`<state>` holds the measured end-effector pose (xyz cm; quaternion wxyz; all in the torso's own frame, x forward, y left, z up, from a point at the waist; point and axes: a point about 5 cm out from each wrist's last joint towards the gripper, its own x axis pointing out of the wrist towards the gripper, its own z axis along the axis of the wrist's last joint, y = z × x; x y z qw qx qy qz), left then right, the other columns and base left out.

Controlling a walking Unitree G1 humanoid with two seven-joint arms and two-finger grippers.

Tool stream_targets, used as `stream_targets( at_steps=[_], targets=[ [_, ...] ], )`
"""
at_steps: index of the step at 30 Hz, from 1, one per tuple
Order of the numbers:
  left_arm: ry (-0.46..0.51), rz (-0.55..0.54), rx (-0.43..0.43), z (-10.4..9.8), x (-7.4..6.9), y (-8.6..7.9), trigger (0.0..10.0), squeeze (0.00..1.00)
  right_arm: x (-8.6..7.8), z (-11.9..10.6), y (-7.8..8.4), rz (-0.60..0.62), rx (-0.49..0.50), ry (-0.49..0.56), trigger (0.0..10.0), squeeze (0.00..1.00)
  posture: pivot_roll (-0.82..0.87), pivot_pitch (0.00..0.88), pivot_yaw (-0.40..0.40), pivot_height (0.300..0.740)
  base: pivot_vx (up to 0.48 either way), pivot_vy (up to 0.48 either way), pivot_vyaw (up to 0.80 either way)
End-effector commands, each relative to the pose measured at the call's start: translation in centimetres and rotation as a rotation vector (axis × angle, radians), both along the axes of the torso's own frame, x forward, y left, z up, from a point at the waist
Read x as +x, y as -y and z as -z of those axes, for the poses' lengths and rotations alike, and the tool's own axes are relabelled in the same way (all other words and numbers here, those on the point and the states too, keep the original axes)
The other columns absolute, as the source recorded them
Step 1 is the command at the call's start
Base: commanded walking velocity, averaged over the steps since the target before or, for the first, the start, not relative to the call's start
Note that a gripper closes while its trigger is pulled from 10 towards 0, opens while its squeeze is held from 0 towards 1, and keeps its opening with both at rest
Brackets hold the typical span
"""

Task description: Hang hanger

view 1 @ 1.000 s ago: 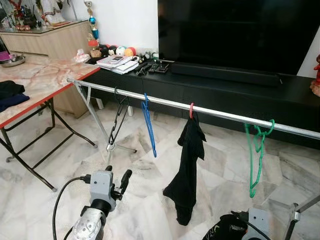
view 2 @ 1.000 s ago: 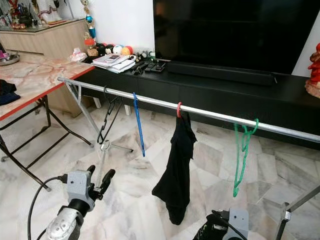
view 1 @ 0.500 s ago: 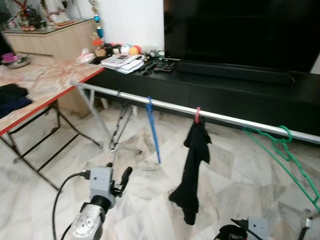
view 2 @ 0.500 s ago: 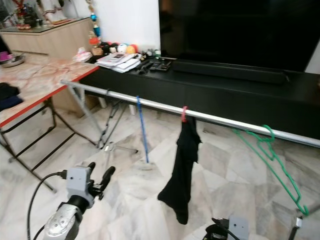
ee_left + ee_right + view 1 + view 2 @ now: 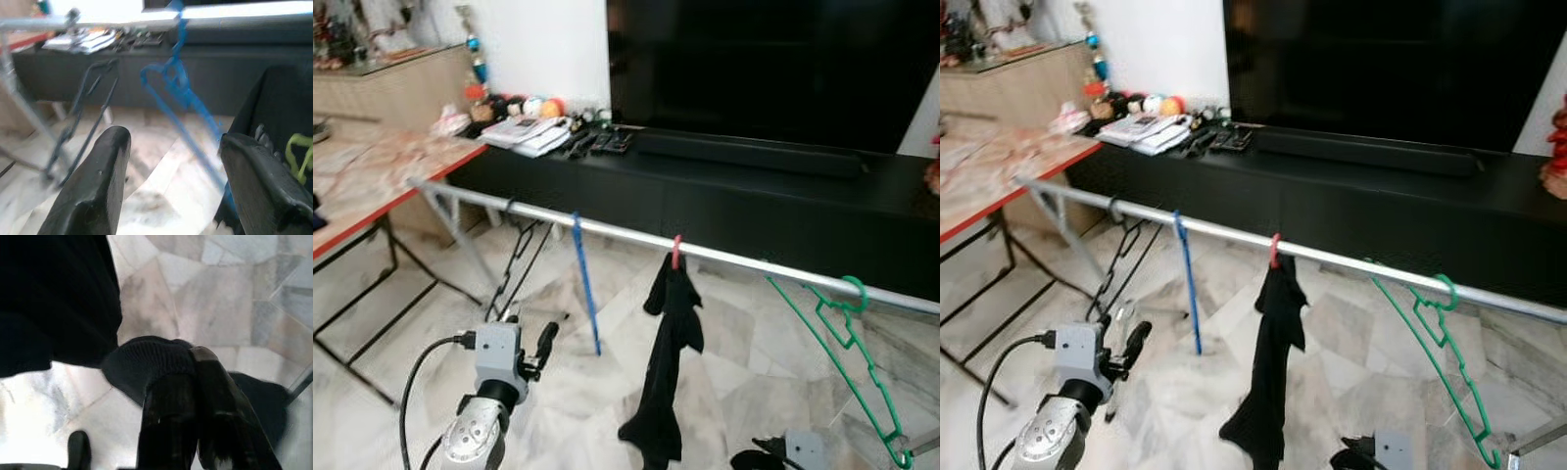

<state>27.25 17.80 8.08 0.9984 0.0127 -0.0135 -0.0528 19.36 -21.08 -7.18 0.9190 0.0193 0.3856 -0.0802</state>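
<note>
Swung sideways now, green hanger hangs tilted on silver rail.

Before us a long metal rail carries, left to right, a black wire hanger, blue plastic hanger, black garment and green plastic hanger; behind stands a low black cabinet.

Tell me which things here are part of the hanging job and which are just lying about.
Part of the job:
- metal rail
- green hanger, hooked on the rail, tilted
- blue hanger
- black hanger
- black garment on the red hanger
- left gripper, open
- right gripper, shut on dark cloth

Lying about:
- books
- television
- folding table
</note>
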Motion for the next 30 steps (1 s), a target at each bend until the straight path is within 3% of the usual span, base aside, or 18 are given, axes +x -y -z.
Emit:
stream_targets(
  at_steps=[1, 18, 30],
  targets=[
    [0.012, 0.014, -0.022, -0.4, 0.2, 0.7, 10.0, 0.0, -0.2, -0.1, 0.8, 0.004, -0.022, 0.0, 10.0, 0.0, 0.14, 0.0, 0.03, 0.74, 0.307, 0.0, 0.0],
    [0.004, -0.011, -0.024, -0.5, -0.2, 0.5, 10.0, 0.0, 0.5, 0.1, -2.2, -0.093, 0.0, -0.012, 10.0, 0.0, 0.14, 0.0, 0.031, 0.74, 0.3, 0.0, 0.0],
    [-0.04, -0.025, -0.065, 0.0, -0.3, 0.5, 10.0, 0.0, 0.4, 0.1, -1.2, -0.117, -0.013, -0.021, 10.0, 0.0, 0.14, 0.0, 0.031, 0.74, 0.021, 0.0, 0.0]
  ],
)
